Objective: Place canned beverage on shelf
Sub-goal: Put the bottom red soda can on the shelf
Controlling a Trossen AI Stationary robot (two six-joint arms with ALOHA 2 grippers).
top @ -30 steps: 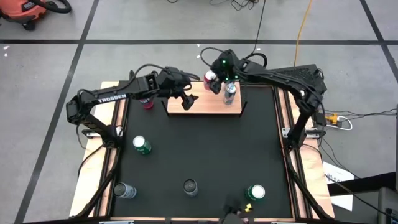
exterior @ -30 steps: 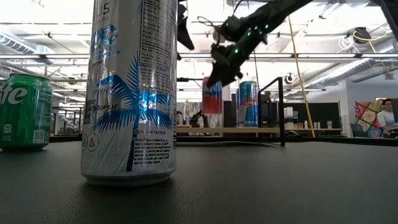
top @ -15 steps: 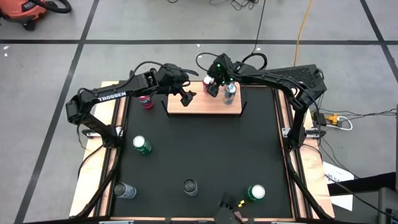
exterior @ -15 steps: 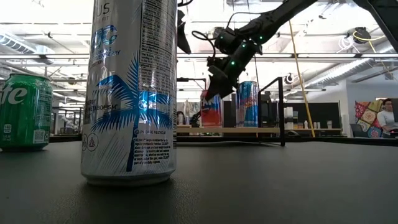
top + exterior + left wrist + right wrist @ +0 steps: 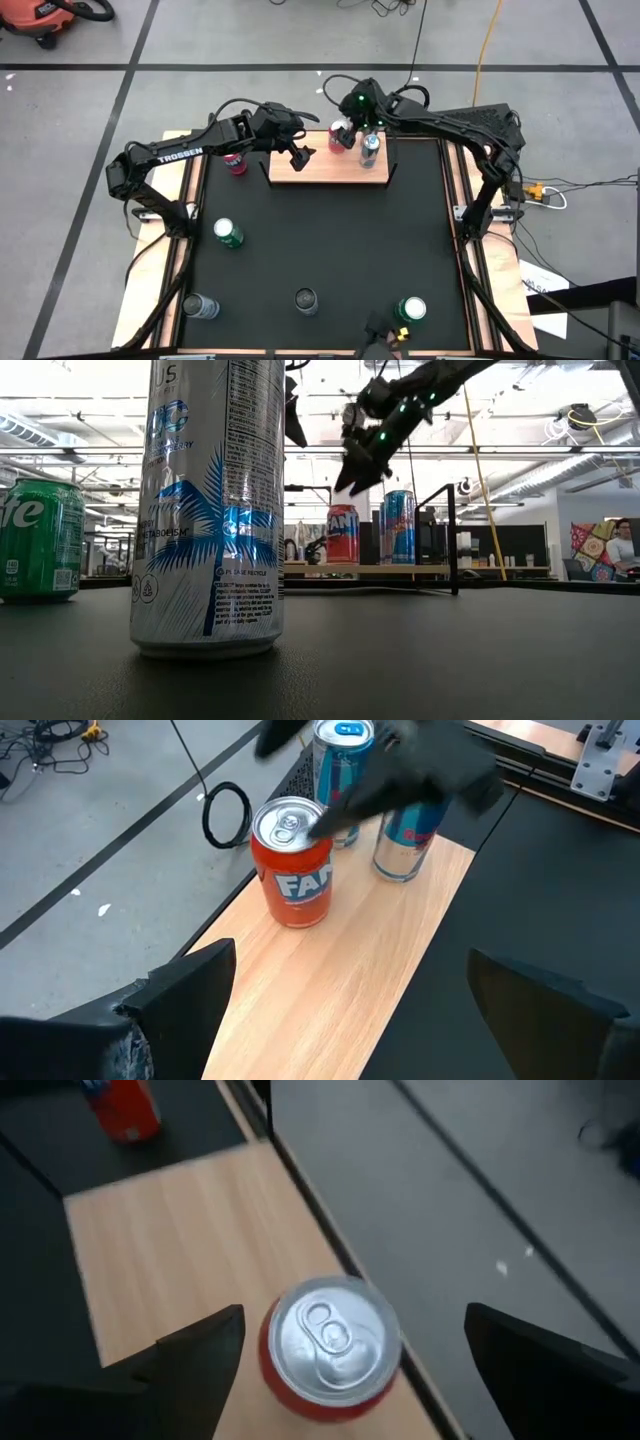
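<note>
Right gripper [image 5: 352, 477], fingers spread wide and empty, poised just above upright red-orange aluminium soda can [image 5: 342, 534] released on light-wood shelf board [image 5: 330, 172] beside two blue cans; left gripper [image 5: 301, 157] parked open over shelf; placement judged done, withdrawal remaining.

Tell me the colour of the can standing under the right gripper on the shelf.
The can is orange-red with white lettering and a silver top; the left wrist view shows it best.
</note>
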